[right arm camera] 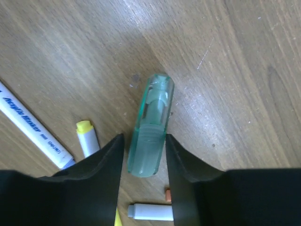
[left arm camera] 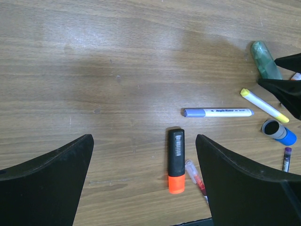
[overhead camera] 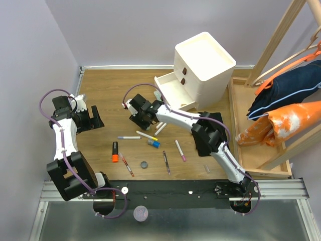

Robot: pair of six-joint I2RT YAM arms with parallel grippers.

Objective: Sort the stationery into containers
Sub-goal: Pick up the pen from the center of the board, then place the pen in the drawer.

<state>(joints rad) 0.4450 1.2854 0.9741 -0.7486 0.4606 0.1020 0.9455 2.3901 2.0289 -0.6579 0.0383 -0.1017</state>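
My right gripper (overhead camera: pixel 136 119) (right arm camera: pixel 144 139) is low over the table. Its fingers (right arm camera: pixel 106 165) stand either side of a pale-green highlighter (right arm camera: pixel 151 117) lying on the wood. The right finger touches it; a thin gap shows on the left. My left gripper (overhead camera: pixel 95 119) (left arm camera: pixel 143 141) is wide open and empty, above an orange highlighter (left arm camera: pixel 176 160) (overhead camera: pixel 115 151). A white pen with a blue cap (left arm camera: pixel 217 112) (overhead camera: pixel 129 137), a yellow-capped pen (left arm camera: pixel 264 105) (overhead camera: pixel 146 135), a blue cap (overhead camera: pixel 154 143) and several more pens lie on the table. The white cabinet (overhead camera: pixel 205 63) has one drawer (overhead camera: pixel 173 93) pulled open.
A red pen (overhead camera: pixel 127 164), a dark round cap (overhead camera: pixel 144 164), a purple pen (overhead camera: pixel 166 161) and a pink pen (overhead camera: pixel 180 150) lie near the front. A wooden rack (overhead camera: pixel 281 35) with orange and dark cloth stands at the right.
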